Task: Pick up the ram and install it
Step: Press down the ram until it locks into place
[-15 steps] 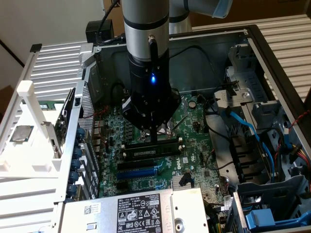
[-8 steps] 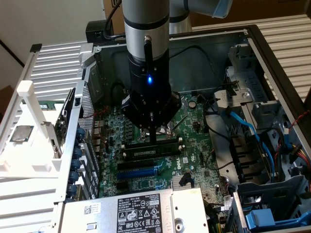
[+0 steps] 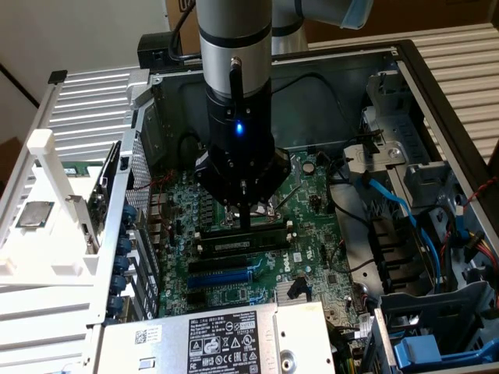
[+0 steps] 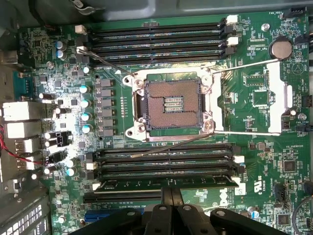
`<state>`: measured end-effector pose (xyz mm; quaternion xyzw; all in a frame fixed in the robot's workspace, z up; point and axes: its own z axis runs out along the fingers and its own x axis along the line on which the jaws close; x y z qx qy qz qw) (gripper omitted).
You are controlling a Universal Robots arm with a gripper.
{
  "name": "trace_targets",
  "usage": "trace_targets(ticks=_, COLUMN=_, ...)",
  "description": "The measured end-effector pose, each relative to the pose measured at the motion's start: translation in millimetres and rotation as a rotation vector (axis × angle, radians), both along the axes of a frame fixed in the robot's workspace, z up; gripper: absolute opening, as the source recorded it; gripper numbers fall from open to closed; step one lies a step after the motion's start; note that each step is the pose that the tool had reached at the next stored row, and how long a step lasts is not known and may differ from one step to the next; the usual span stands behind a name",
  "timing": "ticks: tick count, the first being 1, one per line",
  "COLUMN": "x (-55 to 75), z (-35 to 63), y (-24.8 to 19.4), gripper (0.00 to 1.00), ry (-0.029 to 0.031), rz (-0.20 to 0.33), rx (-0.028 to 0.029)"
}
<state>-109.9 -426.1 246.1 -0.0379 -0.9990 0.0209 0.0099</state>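
Open desktop computer case of grey sheet metal (image 3: 437,93) lying on its side; green motherboard (image 3: 312,234) exposed inside; black cylindrical gripper (image 3: 245,220) on the silver arm reaches straight down over the middle of the board.

Jaws: drawn fully together, the two black fingers (image 4: 171,198) side by side with no gap showing in the wrist view; nothing clamped between them that I can make out; tips rest on or just above the upper edge of the ram.

The ram, a long thin green circuit-board stick with dark chips and a pale label (image 4: 166,184): standing in one of the long black plastic memory slots (image 4: 161,157) of the bank nearest the gripper, just beside the square silver CPU socket (image 4: 171,104), which is uncovered; in the exterior view the stick (image 3: 242,241) lies directly below the fingertips, with the blue expansion slot (image 3: 222,276) a little further toward the camera.

Step in hand, as I judge it: pick-up is done and the stick is placed; this is the seating stage, closed fingers used as a pusher on the top edge. Whether the white end latches (image 4: 238,159) of its slot have snapped shut I cannot tell.

What seating calls for, in my estimate: straight downward pressure, evenly spread along the stick; off-centre force may tilt it or leave one end proud.
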Motion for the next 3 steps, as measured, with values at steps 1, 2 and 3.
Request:
trace_targets(ticks=1, x=0.0, z=0.0, y=0.0, gripper=0.1, ry=0.0, rz=0.0, rx=0.0)
trace_targets(ticks=2, x=0.0, z=0.0, y=0.0, gripper=0.1, ry=0.0, rz=0.0, rx=0.0)
trace_targets(ticks=3, x=0.0, z=0.0, y=0.0, gripper=0.1, ry=0.0, rz=0.0, rx=0.0)
